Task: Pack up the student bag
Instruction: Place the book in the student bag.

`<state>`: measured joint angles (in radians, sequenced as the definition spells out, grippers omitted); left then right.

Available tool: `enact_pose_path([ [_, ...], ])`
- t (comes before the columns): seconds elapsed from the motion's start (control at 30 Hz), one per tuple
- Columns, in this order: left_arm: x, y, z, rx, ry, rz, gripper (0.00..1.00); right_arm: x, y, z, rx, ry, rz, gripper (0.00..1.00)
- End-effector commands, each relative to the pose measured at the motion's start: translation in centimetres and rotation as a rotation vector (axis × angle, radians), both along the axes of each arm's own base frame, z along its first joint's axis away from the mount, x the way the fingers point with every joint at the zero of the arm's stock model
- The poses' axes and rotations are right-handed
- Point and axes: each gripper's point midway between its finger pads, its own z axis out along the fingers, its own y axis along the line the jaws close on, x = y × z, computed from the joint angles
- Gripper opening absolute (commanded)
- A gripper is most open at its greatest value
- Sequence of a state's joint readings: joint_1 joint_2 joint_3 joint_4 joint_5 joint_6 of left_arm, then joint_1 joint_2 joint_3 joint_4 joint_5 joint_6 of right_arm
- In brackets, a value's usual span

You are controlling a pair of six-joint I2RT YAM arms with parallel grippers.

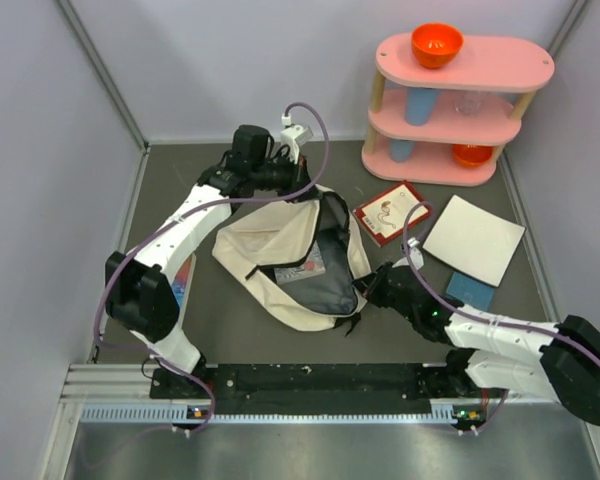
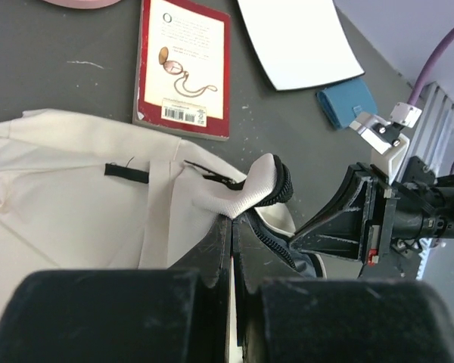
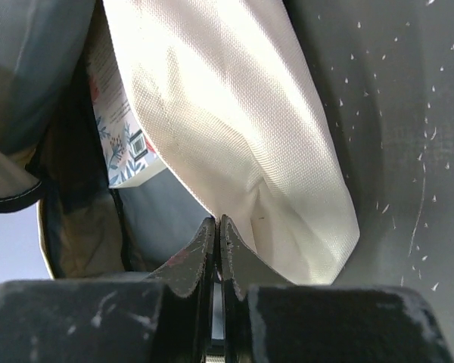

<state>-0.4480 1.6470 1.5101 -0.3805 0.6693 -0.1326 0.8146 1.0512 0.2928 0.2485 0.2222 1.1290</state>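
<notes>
While the right gripper (image 3: 216,223) clamps the near right edge of the student bag (image 1: 260,245), the bag lies mid-table, mouth open, one floral book (image 3: 125,144) inside. At its far rim the left gripper (image 2: 231,223) pinches the zipper edge. A red book (image 1: 390,212), white pad (image 1: 474,240) and blue item (image 1: 470,290) lie outside, so packing looks barely begun.

Lab cell: plain partition walls (image 1: 230,60)

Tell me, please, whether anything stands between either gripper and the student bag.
Nothing visible does. The left gripper is shut on the student bag at its zippered rim, and the right gripper is shut on the cream fabric of its near-right edge, so both are in direct contact with it.
</notes>
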Motion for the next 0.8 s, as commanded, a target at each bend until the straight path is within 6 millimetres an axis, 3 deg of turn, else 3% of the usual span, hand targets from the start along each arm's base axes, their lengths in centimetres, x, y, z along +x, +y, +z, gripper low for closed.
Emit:
enact_pose_path([
  [0.0,0.9,0.0,2.8,0.024,-0.185,-0.026,0.00,1.1,1.6,1.2,0.049,-0.042,-0.023,0.00],
  [0.07,1.2,1.3,1.0,0.104,-0.184,0.013,0.00,1.2,3.0,0.5,0.025,-0.015,0.020,0.00],
  [0.1,1.3,1.8,0.5,0.127,-0.180,0.030,0.00,1.9,4.1,1.8,0.043,-0.046,0.037,0.00],
  [0.2,1.2,4.0,-1.1,0.170,-0.134,0.126,0.00,2.7,5.9,2.5,0.037,-0.081,0.094,0.00],
  [0.23,0.8,4.6,-0.8,0.170,-0.137,0.149,0.00,2.8,6.3,3.1,0.049,-0.098,0.106,0.00],
  [0.27,0.7,5.6,-2.1,0.183,-0.094,0.203,0.00,3.1,6.7,3.9,0.057,-0.111,0.113,0.03],
  [0.3,0.5,6.0,-2.5,0.179,-0.083,0.223,0.04,3.0,6.8,4.2,0.043,-0.123,0.130,0.16],
  [0.33,-0.5,6.4,-3.2,0.165,-0.045,0.231,0.09,2.9,6.2,3.7,0.004,-0.103,0.119,0.22],
  [0.37,-0.7,6.7,-3.3,0.152,-0.045,0.237,0.14,3.0,5.9,4.7,0.006,-0.117,0.109,0.31],
  [0.4,-1.3,6.9,-2.9,0.141,-0.052,0.241,0.30,2.9,5.3,4.6,-0.022,-0.112,0.097,0.49],
  [0.43,-1.9,7.2,-3.7,0.146,-0.027,0.251,0.37,2.8,4.1,4.0,-0.071,-0.092,0.067,0.53],
  [0.47,-2.0,7.7,-3.8,0.151,-0.026,0.275,0.42,2.6,3.2,4.9,-0.075,-0.111,0.049,0.59],
  [0.5,-2.6,8.0,-3.0,0.136,-0.041,0.287,0.53,2.5,2.5,4.8,-0.104,-0.121,0.041,0.62],
  [0.53,-3.5,8.2,-4.2,0.136,-0.013,0.289,0.58,2.3,0.9,3.9,-0.162,-0.110,0.004,0.64],
  [0.57,-4.0,8.3,-4.4,0.125,-0.014,0.287,0.61,2.2,0.0,4.5,-0.171,-0.130,-0.014,0.71],
  [0.6,-4.5,8.6,-3.6,0.102,-0.043,0.304,0.63,2.1,-0.8,4.6,-0.185,-0.135,-0.032,0.72],
  [0.63,-5.1,9.3,-5.1,0.122,-0.022,0.324,0.69,1.6,-2.1,3.9,-0.240,-0.117,-0.049,0.73],
  [0.77,-5.8,13.4,-5.0,0.172,-0.087,0.536,0.93,0.9,-4.3,6.5,-0.229,-0.182,-0.086,0.74],
])
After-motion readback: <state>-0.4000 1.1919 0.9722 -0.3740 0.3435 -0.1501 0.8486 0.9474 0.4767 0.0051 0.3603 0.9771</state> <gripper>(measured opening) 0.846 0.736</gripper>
